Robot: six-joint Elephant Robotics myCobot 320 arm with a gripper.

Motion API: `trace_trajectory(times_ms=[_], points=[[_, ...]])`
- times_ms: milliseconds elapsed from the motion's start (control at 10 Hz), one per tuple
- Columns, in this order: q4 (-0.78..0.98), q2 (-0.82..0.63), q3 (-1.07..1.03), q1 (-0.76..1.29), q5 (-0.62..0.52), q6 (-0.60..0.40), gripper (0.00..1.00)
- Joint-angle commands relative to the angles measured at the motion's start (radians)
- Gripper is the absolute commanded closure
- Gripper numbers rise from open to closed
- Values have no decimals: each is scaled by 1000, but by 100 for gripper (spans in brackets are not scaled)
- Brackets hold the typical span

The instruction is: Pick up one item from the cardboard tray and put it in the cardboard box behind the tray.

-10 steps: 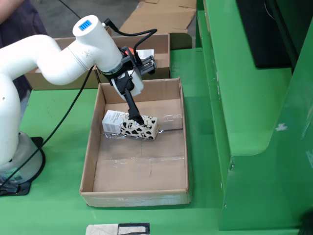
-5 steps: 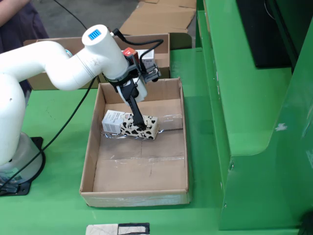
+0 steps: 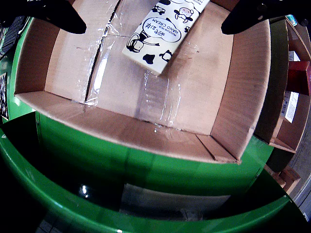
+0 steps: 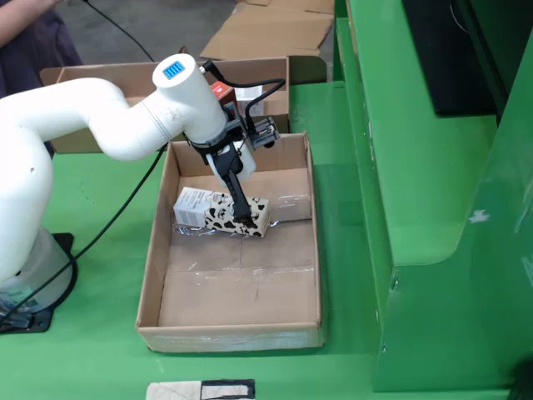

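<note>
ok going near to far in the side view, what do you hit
tray front wall → cow-print carton → tray back wall → cardboard box behind the tray

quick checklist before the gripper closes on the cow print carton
1. Cow print carton lies flat on the cardboard tray floor: ok.
2. Gripper is over the carton in the fixed side view: ok.
3. Fingers spread wide either side of the carton in the view that rides on the gripper: ok.
4. Carton centred between the fingers: cannot tell, it runs off the top edge.
5. Fingertips low enough to grip: cannot tell.
6. Cardboard box behind the tray has room: cannot tell, it already holds items.
</note>
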State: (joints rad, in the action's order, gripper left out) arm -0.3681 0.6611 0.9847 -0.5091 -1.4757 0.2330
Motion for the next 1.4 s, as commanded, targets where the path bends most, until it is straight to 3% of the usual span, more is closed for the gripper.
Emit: trace_trajectory(times_ms=[0, 1300], points=[[-60, -13, 19, -1, 10, -2, 0], [-379, 157, 184, 12, 6, -2, 0]])
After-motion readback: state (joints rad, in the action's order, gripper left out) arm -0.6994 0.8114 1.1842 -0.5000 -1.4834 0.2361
